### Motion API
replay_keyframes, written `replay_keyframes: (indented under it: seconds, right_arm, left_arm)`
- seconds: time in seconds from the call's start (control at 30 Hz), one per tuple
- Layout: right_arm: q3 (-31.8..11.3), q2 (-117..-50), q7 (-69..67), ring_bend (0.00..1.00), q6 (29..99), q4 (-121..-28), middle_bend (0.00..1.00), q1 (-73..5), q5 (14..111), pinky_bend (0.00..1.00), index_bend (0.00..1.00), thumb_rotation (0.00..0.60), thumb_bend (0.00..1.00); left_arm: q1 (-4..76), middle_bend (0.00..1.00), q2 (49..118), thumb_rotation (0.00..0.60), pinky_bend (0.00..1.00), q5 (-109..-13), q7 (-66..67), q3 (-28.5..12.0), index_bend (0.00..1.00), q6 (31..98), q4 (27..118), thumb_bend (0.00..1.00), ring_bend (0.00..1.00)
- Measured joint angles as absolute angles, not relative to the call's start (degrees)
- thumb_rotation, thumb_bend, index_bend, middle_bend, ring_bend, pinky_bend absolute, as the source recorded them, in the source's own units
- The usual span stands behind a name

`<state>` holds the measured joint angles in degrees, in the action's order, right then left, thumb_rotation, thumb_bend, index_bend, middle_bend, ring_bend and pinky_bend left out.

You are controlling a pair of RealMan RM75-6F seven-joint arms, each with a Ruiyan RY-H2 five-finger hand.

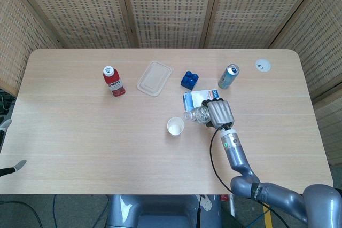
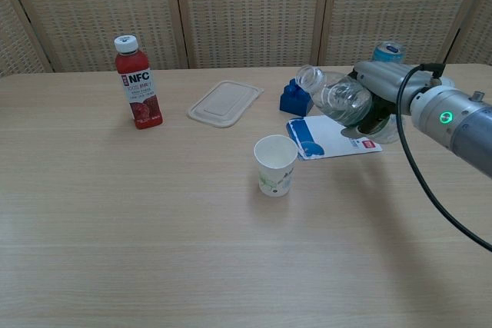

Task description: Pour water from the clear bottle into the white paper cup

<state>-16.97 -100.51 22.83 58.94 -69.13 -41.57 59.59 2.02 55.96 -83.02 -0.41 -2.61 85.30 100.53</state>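
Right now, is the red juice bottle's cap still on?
Yes, the red juice bottle stands upright on the table with its white cap on top.

The right hand point(image 2: 382, 88) wraps the rear of the clear bottle point(image 2: 338, 97), hiding part of the bottle's base and the fingers' contact behind it. In the head view the same hand covers the lower part of the bottle from above, leaving neck, mouth and upper body exposed. The can point(image 2: 388, 51) is largely concealed behind the hand in the chest view; only its top shows. The blue block point(image 2: 294, 100) is partly masked by the bottle neck. The left hand point(image 1: 6, 148) is cut by the head view's left edge; its finger posture cannot be determined. Print on the blue-and-white packet point(image 2: 327, 137) is illegible.
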Motion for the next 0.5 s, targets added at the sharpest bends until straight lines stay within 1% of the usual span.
replay_keyframes:
  seconds: [0.27, 0.5]
  right_arm:
    - [-16.68, -102.37, 29.04, 0.44, 61.07, -68.53, 0.57, -42.35, 57.42, 0.58, 0.57, 0.600, 0.54]
    - [-15.42, -103.65, 32.30, 0.45, 62.72, -66.38, 0.58, -42.69, 58.36, 0.58, 0.58, 0.600, 0.54]
  left_arm:
    - [2.07, 0.00, 55.88, 0.600, 0.00, -82.93, -0.68, -2.64, 0.00, 85.30, 100.48, 0.07, 0.00]
    - [2.10, 0.00, 55.77, 0.600, 0.00, -82.67, -1.24, -2.72, 0.00, 85.20, 100.28, 0.07, 0.00]
